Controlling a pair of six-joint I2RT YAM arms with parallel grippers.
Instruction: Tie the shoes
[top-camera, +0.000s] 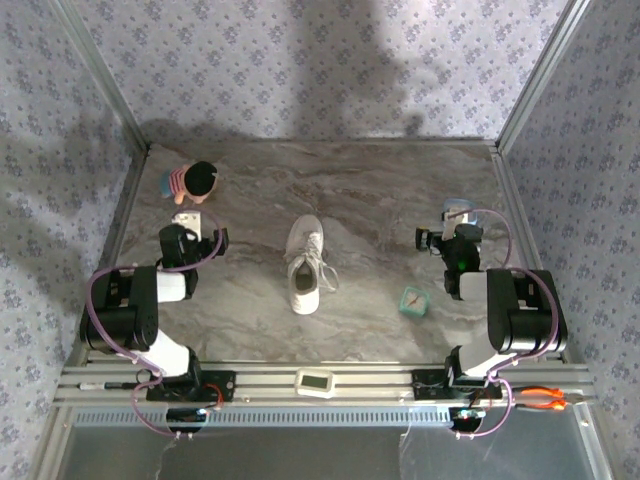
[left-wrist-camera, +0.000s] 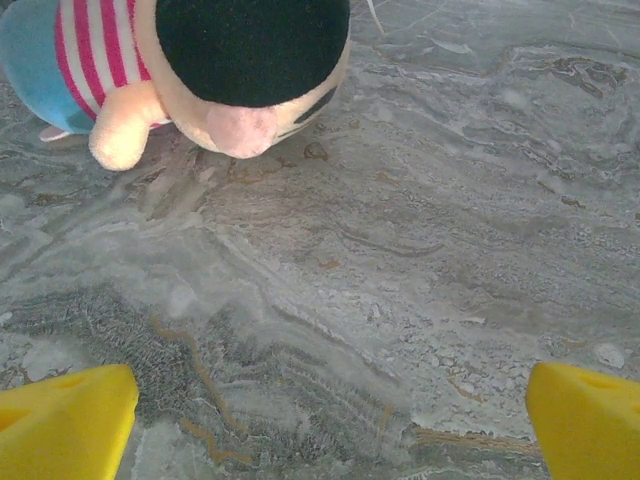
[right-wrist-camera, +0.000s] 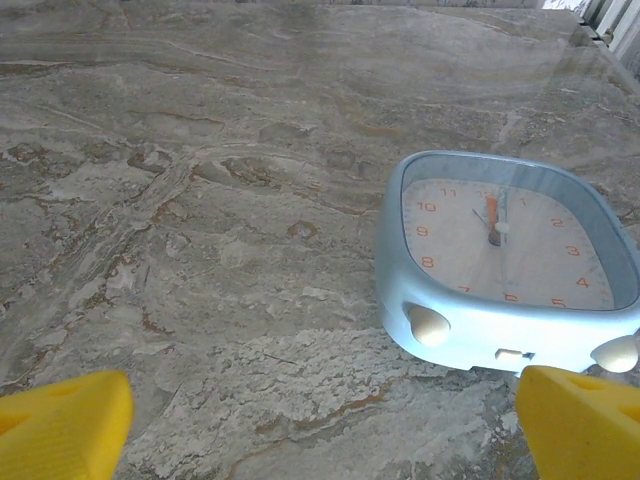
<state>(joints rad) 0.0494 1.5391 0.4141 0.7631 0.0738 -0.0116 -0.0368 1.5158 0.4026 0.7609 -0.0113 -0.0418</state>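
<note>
The shoe is a white low-top sneaker lying mid-table, toe toward the back wall, with its thin white laces loose and trailing to its right. My left gripper stands well to the shoe's left, aimed at the back left corner. In the left wrist view it is open, yellow fingertips wide apart over bare marble. My right gripper stands far to the shoe's right. The right wrist view shows it open too, nothing between its fingertips.
A small doll with black hair and a striped body lies just ahead of the left gripper, at the back left. A pale blue alarm clock lies face up right in front of the right gripper. A small teal clock sits near the right arm.
</note>
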